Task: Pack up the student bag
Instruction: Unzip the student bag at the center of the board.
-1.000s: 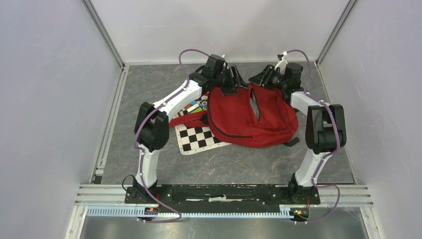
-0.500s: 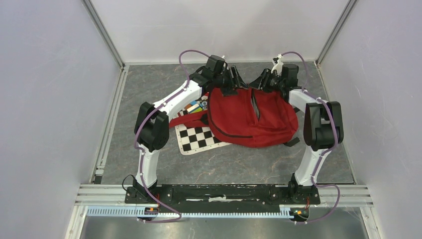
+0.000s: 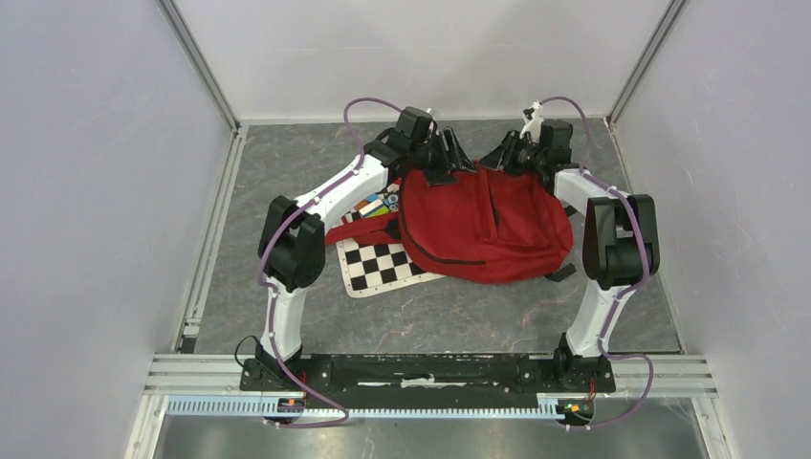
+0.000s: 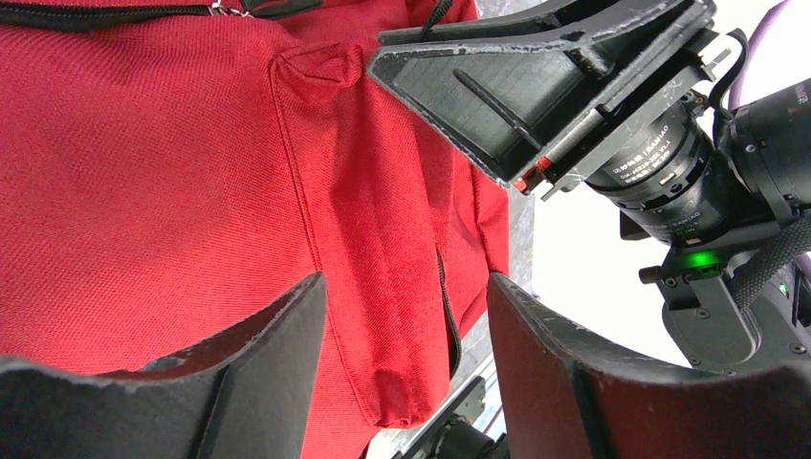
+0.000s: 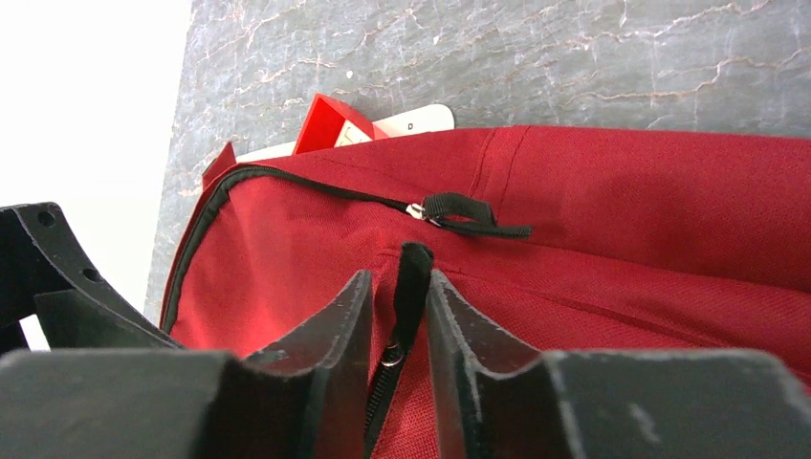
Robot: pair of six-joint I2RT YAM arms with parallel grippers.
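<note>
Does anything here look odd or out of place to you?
One thing: the red student bag lies partly on top of a checkerboard card, covering part of it. The card looks like a camera calibration sheet, not school gear. In the right wrist view, the right hand has its fingers open around a black zipper pull. Nothing looks spilled or damaged.

Tiny print on camera lens point(image 4: 660, 158), too small to read

The top external view looks down from above and behind the arm bases, far enough to show the whole tabletop point(image 3: 287, 172). Both wrist views sit very close to the student bag point(image 3: 478, 225), facing its red fabric from opposite sides; all three share it.
</note>
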